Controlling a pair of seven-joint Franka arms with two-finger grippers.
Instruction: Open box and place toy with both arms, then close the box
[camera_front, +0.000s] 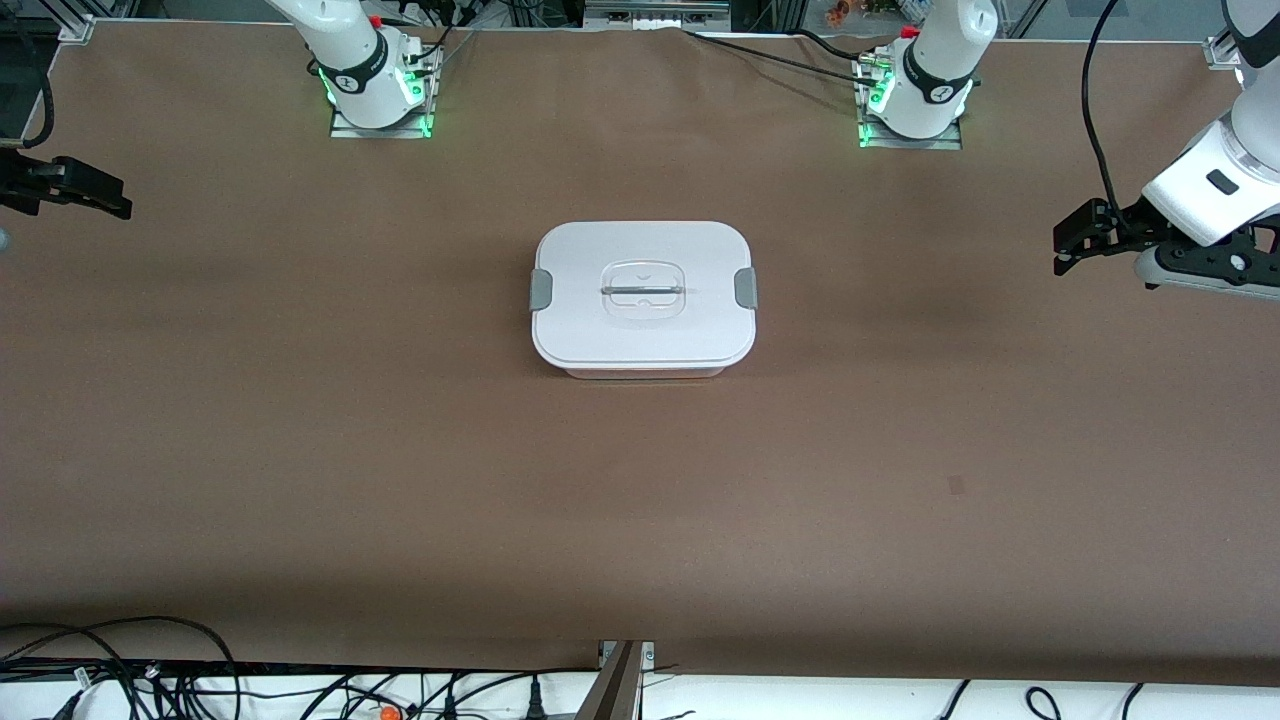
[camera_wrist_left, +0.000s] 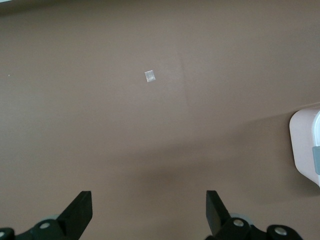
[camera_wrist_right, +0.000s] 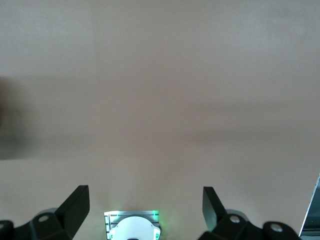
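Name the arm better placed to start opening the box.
Neither clearly. The box is shut mid-table, one grey clip facing each arm. The left gripper and right gripper both hover open at the table's ends. Each suits its own clip; left looks marginally closer.

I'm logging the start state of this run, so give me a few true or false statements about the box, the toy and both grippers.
1. The box has its white lid on. True.
2. The left gripper is clamped on a grey clip. False: it hangs open over bare table at the left arm's end.
3. The right gripper is open and holds nothing. True.
4. The pink toy sits on the lid. False: no toy shows in any view.
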